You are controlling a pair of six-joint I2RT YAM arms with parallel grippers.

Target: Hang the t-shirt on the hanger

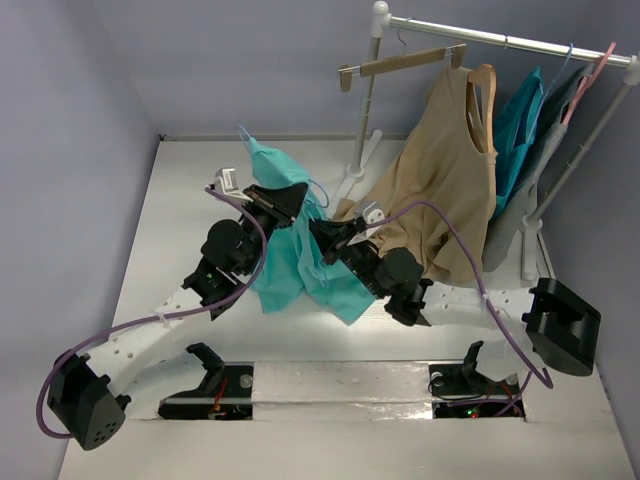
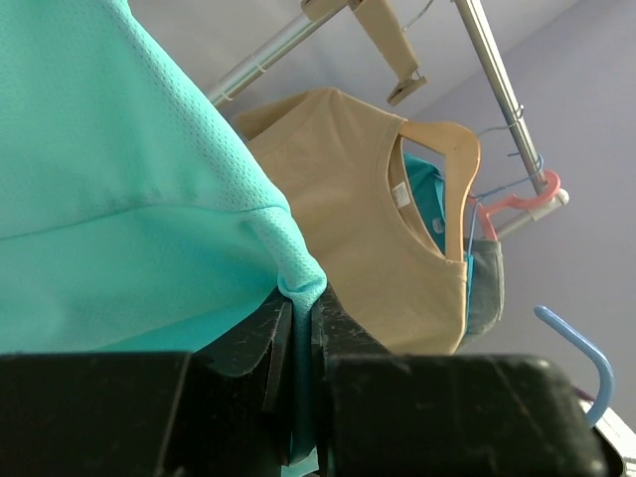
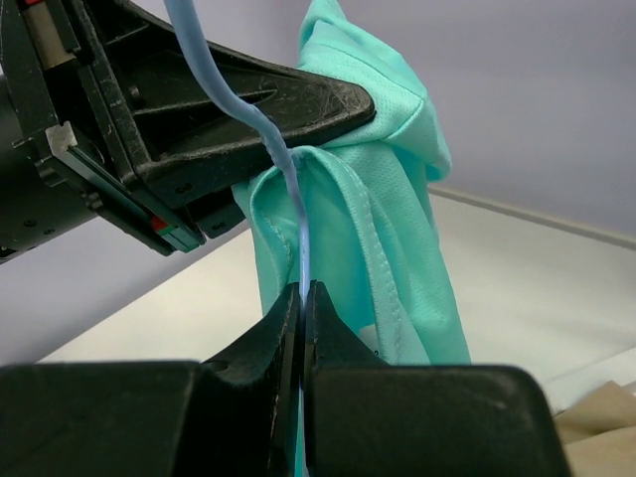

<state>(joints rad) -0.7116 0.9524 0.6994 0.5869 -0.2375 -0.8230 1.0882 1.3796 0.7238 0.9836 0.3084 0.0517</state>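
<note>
The light turquoise t-shirt [image 1: 295, 260] hangs bunched between my two grippers, above the middle of the table. My left gripper [image 1: 290, 203] is shut on a fold of it; in the left wrist view the fabric [image 2: 119, 199] is pinched between the jaws of that gripper [image 2: 301, 303]. My right gripper [image 1: 330, 237] is shut on the thin light-blue hanger [image 3: 241, 104], whose wire runs down into the closed jaws [image 3: 302, 290] beside the shirt [image 3: 397, 199]. The hanger's hook [image 2: 581, 350] shows in the left wrist view. Part of the hanger is hidden in the fabric.
A clothes rack [image 1: 500, 40] stands at the back right with a bare wooden hanger [image 1: 405, 62], a tan sleeveless top [image 1: 450, 180] on a wooden hanger, darker teal garments [image 1: 520, 125] and a pink hanger [image 1: 590, 75]. The rack's post [image 1: 365, 120] stands just behind the shirt.
</note>
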